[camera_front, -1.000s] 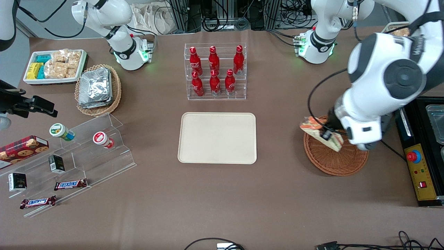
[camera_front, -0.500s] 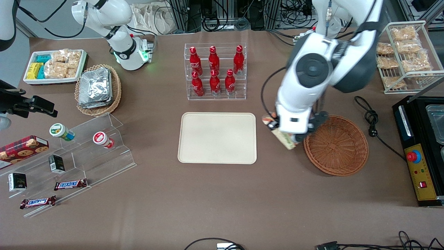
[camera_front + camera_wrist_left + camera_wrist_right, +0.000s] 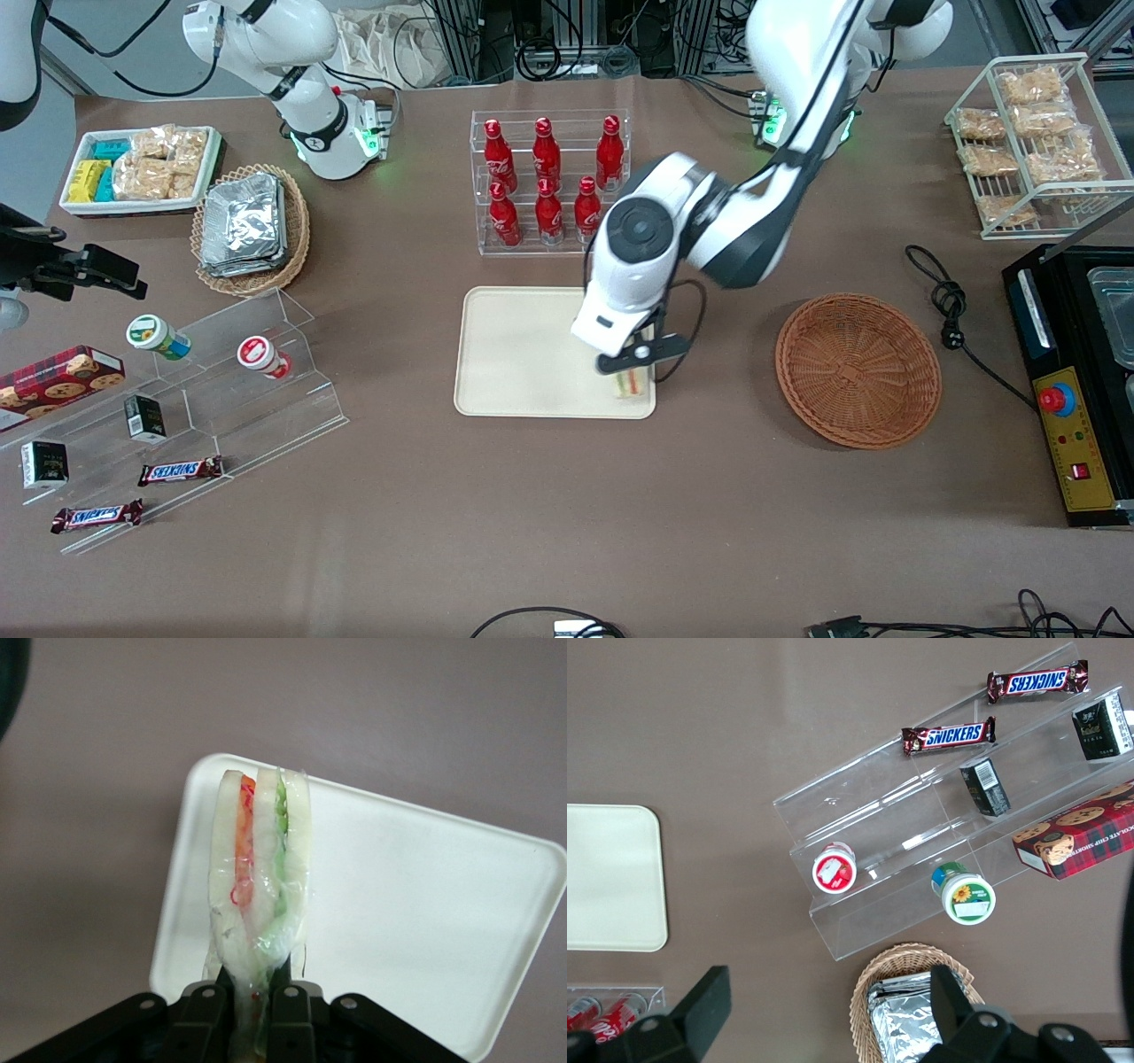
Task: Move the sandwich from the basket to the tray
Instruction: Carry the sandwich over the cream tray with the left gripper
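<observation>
My left gripper [image 3: 636, 359] is shut on the clear-wrapped sandwich [image 3: 631, 383], holding it well above the cream tray [image 3: 532, 354]. It hangs over the tray corner nearest the front camera, on the side toward the working arm. In the left wrist view the sandwich [image 3: 260, 868] stands on edge, with pale bread and orange and green filling. The gripper [image 3: 257, 988] pinches its narrow end over the tray [image 3: 425, 904]. The reddish-brown basket [image 3: 858, 369] sits beside the tray toward the working arm's end, with nothing in it.
A clear rack of red bottles [image 3: 551, 182] stands just past the tray, farther from the front camera. Acrylic display steps [image 3: 221, 372] and a tan basket of foil packets [image 3: 251, 226] lie toward the parked arm's end. A cable [image 3: 943, 301] and a black control box [image 3: 1076, 381] lie past the basket.
The gripper has carried the sandwich from above the basket, across the gap, to over the tray's corner. The basket now holds nothing.
</observation>
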